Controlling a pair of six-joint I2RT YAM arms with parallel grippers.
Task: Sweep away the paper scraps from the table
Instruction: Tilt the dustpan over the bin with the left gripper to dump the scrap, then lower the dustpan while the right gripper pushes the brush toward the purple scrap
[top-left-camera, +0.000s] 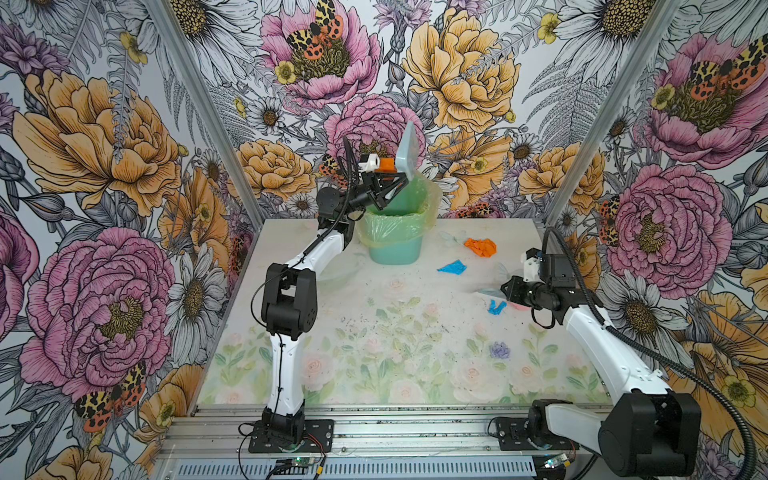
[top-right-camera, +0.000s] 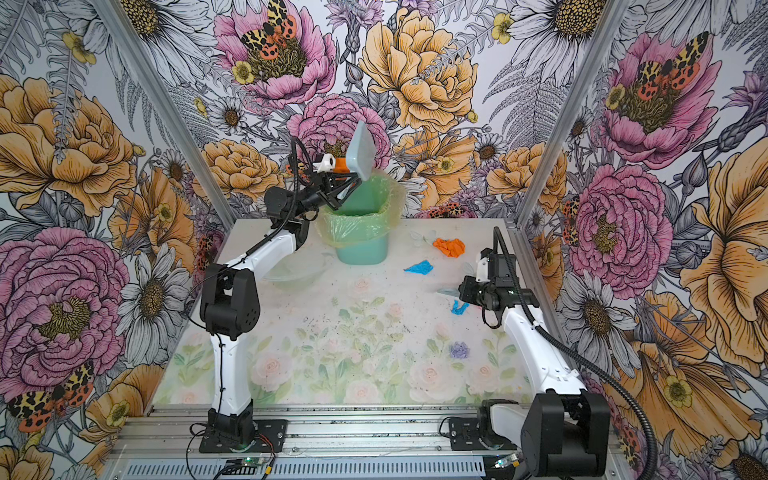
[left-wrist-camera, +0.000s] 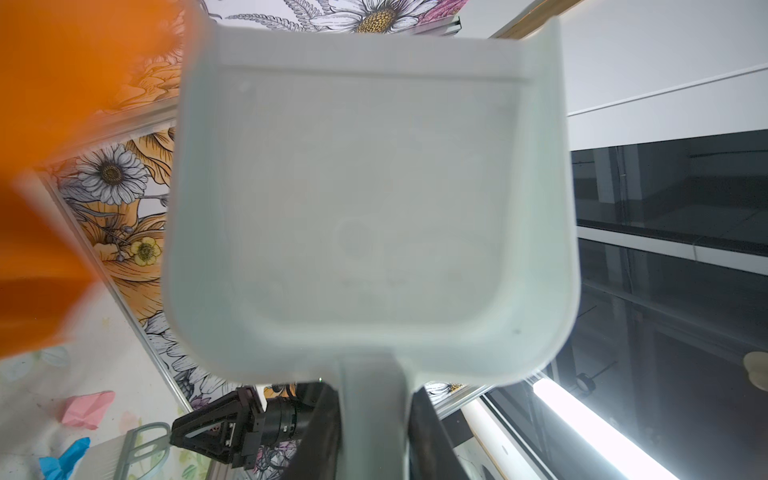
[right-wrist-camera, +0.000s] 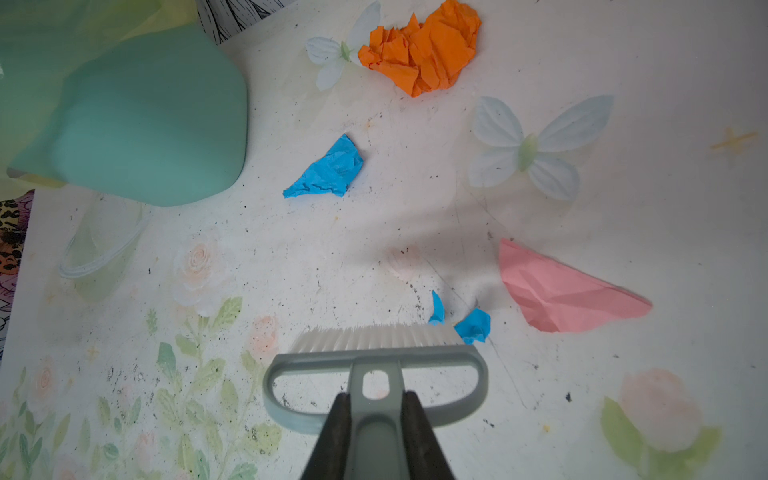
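While my left gripper (left-wrist-camera: 374, 432) is clenched on the handle of the dustpan (left-wrist-camera: 374, 199), the pan stands tipped up above those jaws, over the lined green bin (top-left-camera: 395, 249) just below them. My right gripper (right-wrist-camera: 376, 432) grasps the brush (right-wrist-camera: 376, 353) by its handle, with the bristles pointing ahead of the jaws and down at the table (right-wrist-camera: 291, 249). Of the paper scraps (top-left-camera: 452, 267), a small blue scrap (right-wrist-camera: 473, 326) lies at one end of the bristle row and seems to touch it. A pink scrap (right-wrist-camera: 561, 291) lies just beside that, off to the same side of the jaws. Farther ahead of the right jaws lies a larger blue scrap (right-wrist-camera: 328, 170). Beyond it, well apart, is the orange wad (right-wrist-camera: 424, 50), all of them resting on the table.
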